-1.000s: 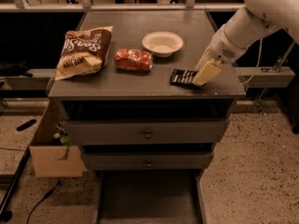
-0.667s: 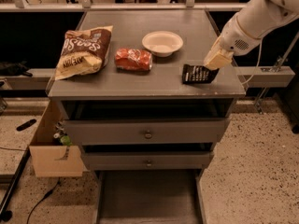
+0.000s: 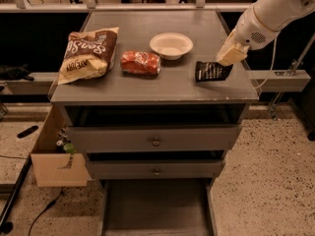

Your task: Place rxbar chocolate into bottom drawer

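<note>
Chocolate bar (image 3: 211, 71) is small and flat, black wrapper with white print, near the bench's (image 3: 147, 87) right edge toward the front corner. White arm (image 3: 275, 9) slopes down from beyond the right edge, gripper (image 3: 230, 58) clamped on the bar's right end. Down below, the bottom drawer (image 3: 155, 205) is open.

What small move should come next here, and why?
Probably carry the rxbar chocolate forward past the front edge of the cabinet top: the gripper holds it by a corner near the top's right edge, and the bottom drawer stands open below.
</note>
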{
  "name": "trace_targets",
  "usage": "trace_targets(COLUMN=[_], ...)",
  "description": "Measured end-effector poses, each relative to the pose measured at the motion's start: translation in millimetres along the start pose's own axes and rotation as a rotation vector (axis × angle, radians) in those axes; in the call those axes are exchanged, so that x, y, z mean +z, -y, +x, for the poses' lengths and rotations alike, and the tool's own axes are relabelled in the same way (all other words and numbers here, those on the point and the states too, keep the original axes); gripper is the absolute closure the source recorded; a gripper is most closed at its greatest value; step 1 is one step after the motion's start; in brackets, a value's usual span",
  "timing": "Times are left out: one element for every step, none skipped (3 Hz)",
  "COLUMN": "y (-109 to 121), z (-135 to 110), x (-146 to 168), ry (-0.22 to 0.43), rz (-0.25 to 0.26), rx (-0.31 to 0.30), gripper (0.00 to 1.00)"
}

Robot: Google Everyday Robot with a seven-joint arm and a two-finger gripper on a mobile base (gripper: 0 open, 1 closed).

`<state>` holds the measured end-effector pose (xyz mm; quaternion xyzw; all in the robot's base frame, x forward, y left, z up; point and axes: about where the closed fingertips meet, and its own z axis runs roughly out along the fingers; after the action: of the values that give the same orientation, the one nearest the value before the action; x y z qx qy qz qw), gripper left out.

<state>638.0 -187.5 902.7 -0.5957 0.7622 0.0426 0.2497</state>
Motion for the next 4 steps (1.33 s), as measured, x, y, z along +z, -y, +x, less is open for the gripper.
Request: trace_targets(y=[-24, -57, -95, -140], z=[11, 21, 29, 37], x=[-18, -30, -37, -40], ry=[0.068, 0.107, 0.150, 0.183], rz=[0.005, 0.004, -0.018, -0.049], rx=[0.017, 0.025, 0.048, 0.075], gripper=[1.00, 1.00, 1.00, 1.00])
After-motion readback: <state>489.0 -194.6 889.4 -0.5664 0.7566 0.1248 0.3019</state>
